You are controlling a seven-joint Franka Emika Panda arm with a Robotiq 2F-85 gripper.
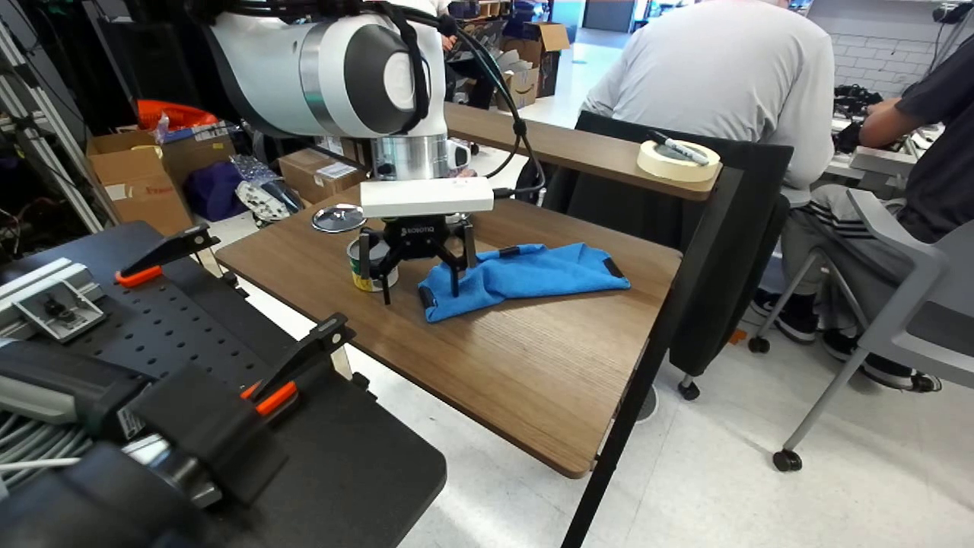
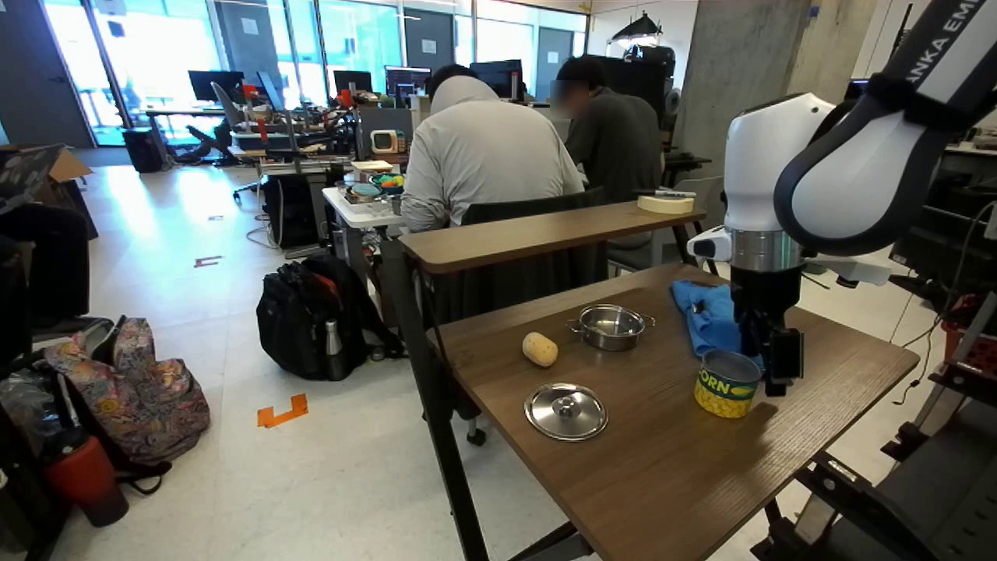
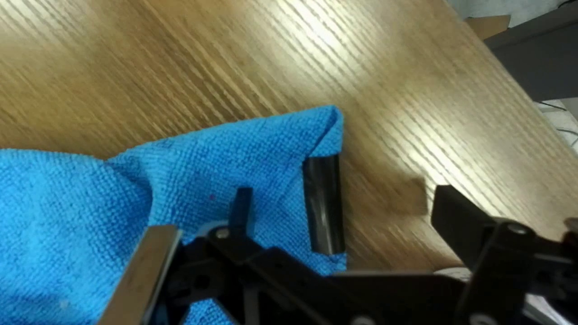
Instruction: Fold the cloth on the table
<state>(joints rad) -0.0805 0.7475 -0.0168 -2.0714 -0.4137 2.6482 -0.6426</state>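
Your gripper (image 1: 421,295) is spread wide over the brown surface (image 1: 525,365), one finger over the blue cloth (image 1: 533,275), the other past its end; contact, can't tell. Cloth lies rumpled on the surface. In an exterior view you've got a pot (image 2: 611,333) near it, lid (image 2: 566,425) well apart, corn can (image 2: 726,387) just beside it, potato-like item (image 2: 540,350) near pot and lid. Last, black strip (image 3: 323,205) along the cloth's end.
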